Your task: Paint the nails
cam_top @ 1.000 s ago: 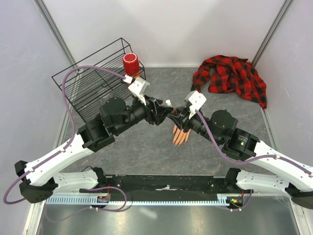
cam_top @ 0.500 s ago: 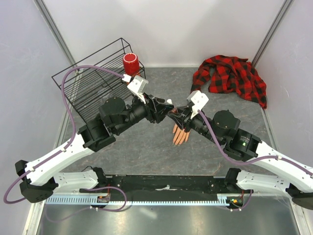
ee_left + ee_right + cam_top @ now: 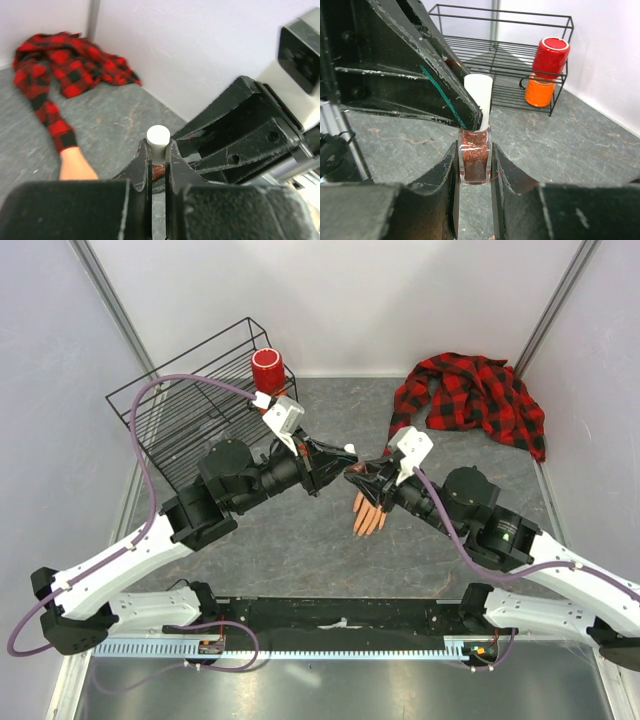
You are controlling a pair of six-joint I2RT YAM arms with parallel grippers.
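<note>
Pale peach mannequin hand [image 3: 368,519], plaid cuff [image 3: 59,134]; nails [image 3: 363,531] tiny, maybe unpainted.

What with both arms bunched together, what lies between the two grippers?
A small polish bottle. The right wrist view shows the right gripper clamped on its glass body; the left wrist view shows the left gripper pinching its white cap.

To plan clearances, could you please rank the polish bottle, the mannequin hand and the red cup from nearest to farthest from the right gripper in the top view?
1. the polish bottle: held inside the right gripper itself.
2. the mannequin hand: just on its near side, on the table.
3. the red cup: far off at back left, in the wire rack.
</note>
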